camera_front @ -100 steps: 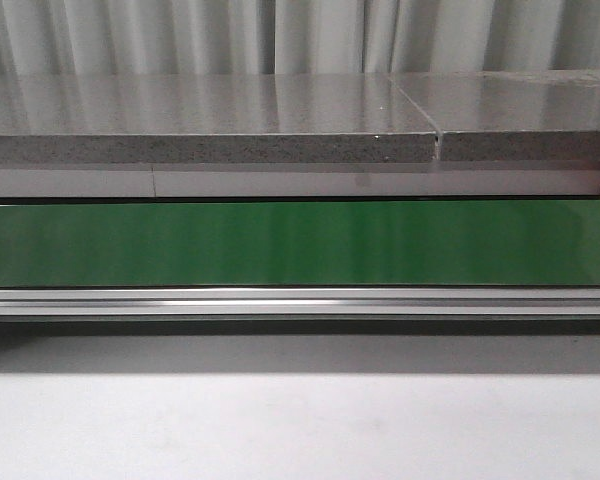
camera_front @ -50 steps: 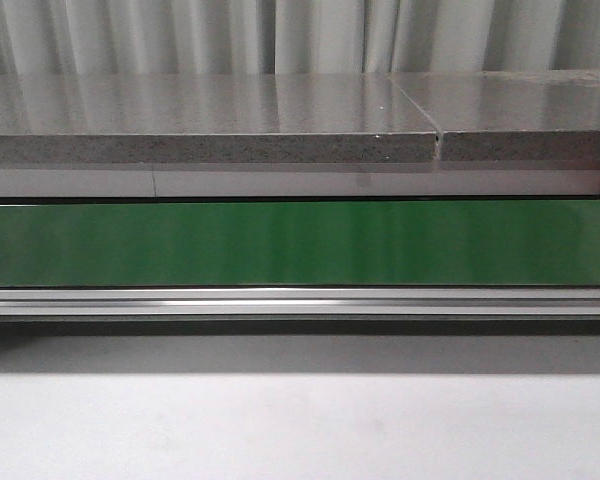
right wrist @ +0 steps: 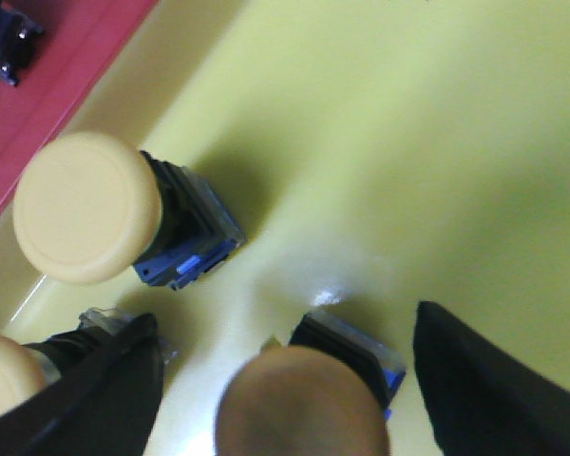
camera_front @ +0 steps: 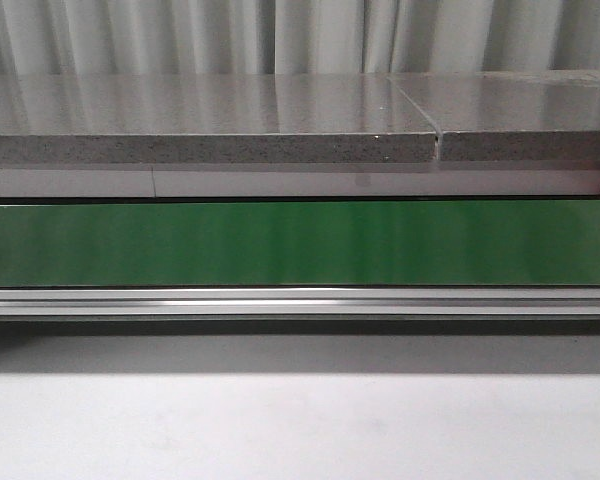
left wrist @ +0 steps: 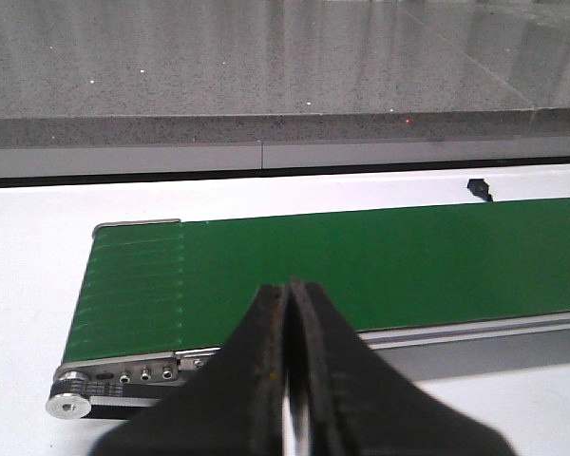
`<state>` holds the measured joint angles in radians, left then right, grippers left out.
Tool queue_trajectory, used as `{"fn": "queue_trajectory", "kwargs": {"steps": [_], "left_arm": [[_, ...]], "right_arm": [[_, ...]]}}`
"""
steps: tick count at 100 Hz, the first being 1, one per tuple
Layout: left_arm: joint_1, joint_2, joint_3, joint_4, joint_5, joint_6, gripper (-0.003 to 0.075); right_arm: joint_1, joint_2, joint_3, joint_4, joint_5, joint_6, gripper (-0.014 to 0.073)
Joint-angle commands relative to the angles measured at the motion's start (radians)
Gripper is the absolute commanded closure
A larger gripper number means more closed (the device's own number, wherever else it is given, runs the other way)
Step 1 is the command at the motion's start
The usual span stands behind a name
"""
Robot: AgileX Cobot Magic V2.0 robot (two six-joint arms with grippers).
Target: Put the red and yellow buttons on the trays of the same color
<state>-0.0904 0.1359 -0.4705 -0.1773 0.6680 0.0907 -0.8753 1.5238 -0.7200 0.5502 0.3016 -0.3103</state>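
a: over the yellow tray (right wrist: 437,133), is the right pincer (right wrist: 285,380) spread?
b: yes, wide, astride a yellow button (right wrist: 304,404) standing there, gripping nothing. another yellow button (right wrist: 87,207) sits nearby.
a: left pincer (left wrist: 287,313)?
b: pressed together, empty, above the green conveyor belt (left wrist: 361,266).

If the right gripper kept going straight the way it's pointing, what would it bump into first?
Probably the yellow round-capped button sitting right between the open right gripper's fingers, standing on the yellow tray. Depth is hard to judge, so it may already be touching.
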Motion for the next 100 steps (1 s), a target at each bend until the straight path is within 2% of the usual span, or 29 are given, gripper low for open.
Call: {"fn": "queue_trajectory", "kwargs": {"steps": [1,21,34,51,73,91,100], "left_arm": [[-0.006,0.013,-0.024,-0.017,-0.073,-0.005,0.0739],[-0.006,0.013,-0.024,-0.017,-0.073,-0.005,0.0739],[-0.006,0.013,-0.024,-0.017,-0.073,-0.005,0.0739],[-0.006,0.013,-0.024,-0.017,-0.073,-0.005,0.0739],[-0.006,0.013,-0.024,-0.017,-0.073,-0.005,0.0739],[-0.006,0.013,-0.024,-0.017,-0.073,-0.005,0.0739],[-0.006,0.013,-0.024,-0.017,-0.073,-0.005,0.0739]], "right_arm": [[0.000,-0.048,-0.025,0.004,-0.048,-0.011,0.0010],[0.003,-0.159,-0.025,0.062,-0.088,-0.010,0.0010],[0.059,-0.266,-0.025,0.078,-0.118,-0.010,0.0010],[0.212,-0.406,-0.025,0.077,-0.133,-0.020,0.0010],[0.469,-0.598,-0.025,0.077,-0.128,-0.129,0.0010],[0.658,-0.726,-0.016,0.077,-0.066,-0.210,0.0015],[0.720,-0.802,0.007,0.077,-0.023,-0.258,0.0057]]}}
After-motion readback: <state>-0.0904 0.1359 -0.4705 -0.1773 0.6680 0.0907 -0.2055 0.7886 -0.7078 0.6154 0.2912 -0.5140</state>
